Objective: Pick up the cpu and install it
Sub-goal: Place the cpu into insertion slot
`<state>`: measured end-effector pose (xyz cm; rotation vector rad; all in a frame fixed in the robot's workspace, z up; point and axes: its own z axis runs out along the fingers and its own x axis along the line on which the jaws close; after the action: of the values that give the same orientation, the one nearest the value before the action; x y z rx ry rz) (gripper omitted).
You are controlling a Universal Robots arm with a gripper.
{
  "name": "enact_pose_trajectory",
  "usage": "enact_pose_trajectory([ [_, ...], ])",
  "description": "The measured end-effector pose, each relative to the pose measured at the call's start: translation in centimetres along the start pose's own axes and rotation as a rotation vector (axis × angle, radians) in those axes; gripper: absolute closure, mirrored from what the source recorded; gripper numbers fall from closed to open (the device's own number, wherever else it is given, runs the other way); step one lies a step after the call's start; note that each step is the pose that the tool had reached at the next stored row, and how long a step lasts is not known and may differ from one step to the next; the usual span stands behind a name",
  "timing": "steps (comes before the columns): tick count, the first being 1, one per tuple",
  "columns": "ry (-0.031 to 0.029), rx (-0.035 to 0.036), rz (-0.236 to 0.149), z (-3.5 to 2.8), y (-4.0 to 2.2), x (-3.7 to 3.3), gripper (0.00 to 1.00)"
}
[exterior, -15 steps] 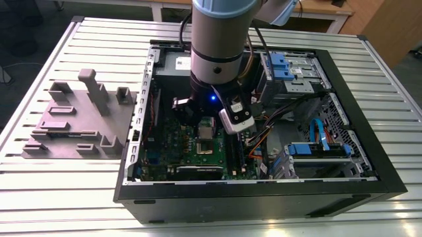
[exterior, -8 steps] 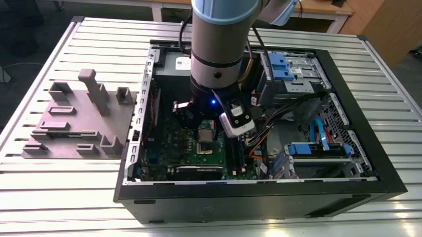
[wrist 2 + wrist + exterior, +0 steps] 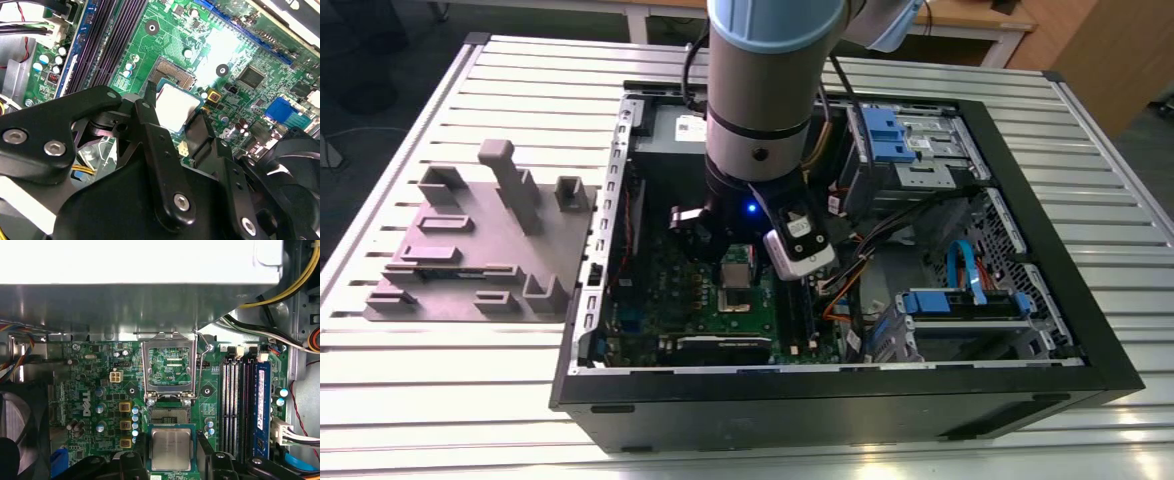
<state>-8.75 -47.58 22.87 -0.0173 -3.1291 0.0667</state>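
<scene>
The cpu (image 3: 171, 449), a small square chip with a silvery top, hangs just above the green motherboard (image 3: 90, 390). My gripper (image 3: 171, 456) is shut on it, one black finger against each of two opposite edges. In the second wrist view the cpu (image 3: 176, 106) sits between the fingertips (image 3: 150, 102) of my gripper (image 3: 175, 116), partly overlapping the bare socket (image 3: 172, 75). In the first wrist view the socket (image 3: 169, 415) lies exposed just beyond the chip, its silver metal frame (image 3: 169, 367) flipped up. In the exterior view the arm (image 3: 754, 190) reaches down into the open computer case (image 3: 1067, 330).
Memory slots (image 3: 235, 405) run alongside the socket, with a blue stick (image 3: 261, 410) further out. The power supply's metal wall (image 3: 125, 305) rises behind the raised frame, cables (image 3: 260, 335) beside it. A fan (image 3: 295, 165) sits close by. A grey-mauve block with posts (image 3: 480, 240) stands outside the case.
</scene>
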Motion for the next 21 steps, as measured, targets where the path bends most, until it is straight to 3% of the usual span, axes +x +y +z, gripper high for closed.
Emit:
enact_pose_trajectory([
  [9, 0.0002, 0.0, 0.0, 0.53, -0.02, -0.02, 0.53],
  [21, 0.0008, 0.0001, -0.003, 2.47, 0.02, -0.12, 0.53],
])
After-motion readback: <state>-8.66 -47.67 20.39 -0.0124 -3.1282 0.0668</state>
